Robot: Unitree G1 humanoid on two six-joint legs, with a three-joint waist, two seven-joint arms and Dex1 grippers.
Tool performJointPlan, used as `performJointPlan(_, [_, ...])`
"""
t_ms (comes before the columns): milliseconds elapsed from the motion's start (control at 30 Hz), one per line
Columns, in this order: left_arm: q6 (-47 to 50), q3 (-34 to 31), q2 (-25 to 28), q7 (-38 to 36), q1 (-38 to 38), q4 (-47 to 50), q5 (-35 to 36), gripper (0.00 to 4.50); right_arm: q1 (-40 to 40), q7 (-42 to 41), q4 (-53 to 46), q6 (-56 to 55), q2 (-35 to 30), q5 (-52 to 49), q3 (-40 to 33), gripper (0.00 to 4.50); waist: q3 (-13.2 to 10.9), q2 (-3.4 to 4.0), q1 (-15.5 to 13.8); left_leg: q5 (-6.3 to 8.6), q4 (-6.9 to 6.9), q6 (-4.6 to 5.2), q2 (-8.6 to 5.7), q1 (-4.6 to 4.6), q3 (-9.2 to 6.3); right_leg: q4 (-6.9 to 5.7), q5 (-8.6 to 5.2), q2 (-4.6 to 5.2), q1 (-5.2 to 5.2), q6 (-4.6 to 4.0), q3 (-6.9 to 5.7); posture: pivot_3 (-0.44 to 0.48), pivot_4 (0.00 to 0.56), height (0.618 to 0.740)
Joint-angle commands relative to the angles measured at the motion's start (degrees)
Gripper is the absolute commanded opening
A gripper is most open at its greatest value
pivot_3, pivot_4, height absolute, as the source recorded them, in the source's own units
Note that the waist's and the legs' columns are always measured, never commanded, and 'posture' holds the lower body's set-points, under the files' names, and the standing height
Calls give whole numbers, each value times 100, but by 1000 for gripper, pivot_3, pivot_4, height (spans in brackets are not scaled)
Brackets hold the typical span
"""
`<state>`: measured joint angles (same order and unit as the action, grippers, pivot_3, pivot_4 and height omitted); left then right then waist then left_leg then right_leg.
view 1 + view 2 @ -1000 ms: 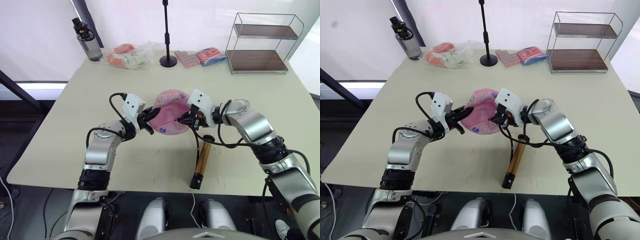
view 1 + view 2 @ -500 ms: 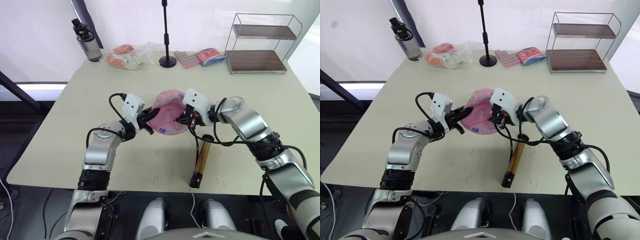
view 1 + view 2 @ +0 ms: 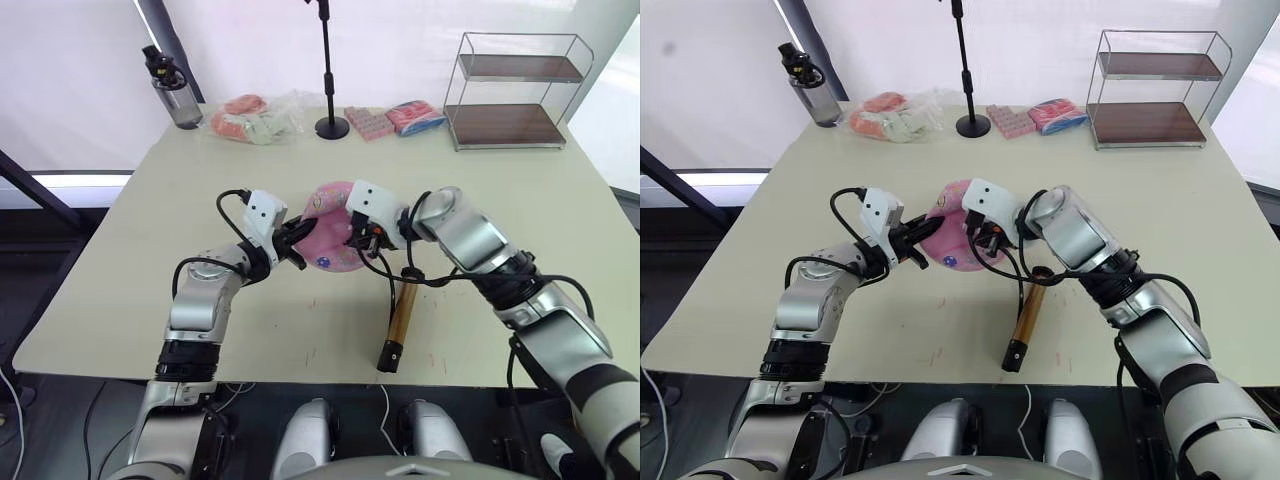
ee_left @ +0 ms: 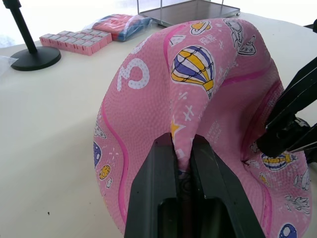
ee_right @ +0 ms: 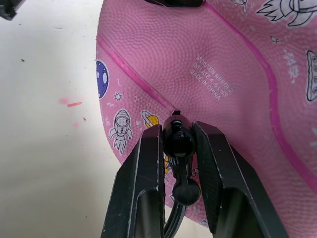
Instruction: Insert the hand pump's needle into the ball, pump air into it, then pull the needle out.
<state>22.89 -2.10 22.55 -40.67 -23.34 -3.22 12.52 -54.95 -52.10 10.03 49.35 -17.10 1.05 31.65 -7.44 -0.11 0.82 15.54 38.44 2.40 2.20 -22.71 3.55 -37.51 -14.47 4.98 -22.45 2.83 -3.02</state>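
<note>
A limp, deflated pink ball (image 3: pixel 330 240) with cartoon prints is held up above mid-table. My left gripper (image 3: pixel 299 244) is shut on a raised fold of its skin, which shows pinched between the black fingers (image 4: pixel 159 163). My right gripper (image 5: pixel 177 133) is shut on the small black fitting of the needle (image 5: pixel 177 135), whose tip end sits against the ball's surface; the pin itself is too small to make out. A thin black hose (image 3: pixel 388 280) runs from the fitting down to the hand pump (image 3: pixel 403 316), which lies flat on the table (image 3: pixel 120 290) nearer the front edge.
At the back of the table stand a dark water bottle (image 3: pixel 172 92), a black stand with a round base (image 3: pixel 331 127), plastic-wrapped packets (image 3: pixel 255 115), pink and blue packs (image 3: pixel 392 117) and a two-shelf wire rack (image 3: pixel 508 92).
My right gripper has moved left with the needle fitting, closing in on the ball's surface. The left gripper and the pump have stayed put.
</note>
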Motion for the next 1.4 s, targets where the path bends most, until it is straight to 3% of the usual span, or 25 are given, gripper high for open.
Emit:
performJointPlan(33, [316, 381, -93, -100, 255, -130, 16, 0, 5, 30, 293, -52, 144, 178, 280, 393, 1, -1, 1, 0, 0, 0, 1, 0, 0, 0, 0, 0, 0, 0, 0, 0, 150, 736])
performJointPlan(1000, [413, 372, -77, 19, 355, -80, 108, 0, -89, -309, 1566, -1101, 510, 1361, 874, 393, 103, -7, 99, 2, -18, -1, 12, 33, 10, -3, -7, 3, 3, -12, 15, 0, 150, 736])
performJointPlan(1167, [432, 367, -65, 24, 360, -70, 108, 0, -93, -260, 1956, -1272, 692, 1511, 846, 393, 110, -9, 136, 3, -46, -2, 15, 99, 9, 18, -23, 9, 66, -38, 9, 0, 150, 736])
performJointPlan(1400, [448, 356, -51, 25, 355, -82, 113, 0, -162, -140, 2616, -1606, 924, 1686, 801, 393, 133, 6, 148, 4, -62, -3, 17, 108, 6, 23, -25, 47, 69, -43, 5, 0, 150, 736])
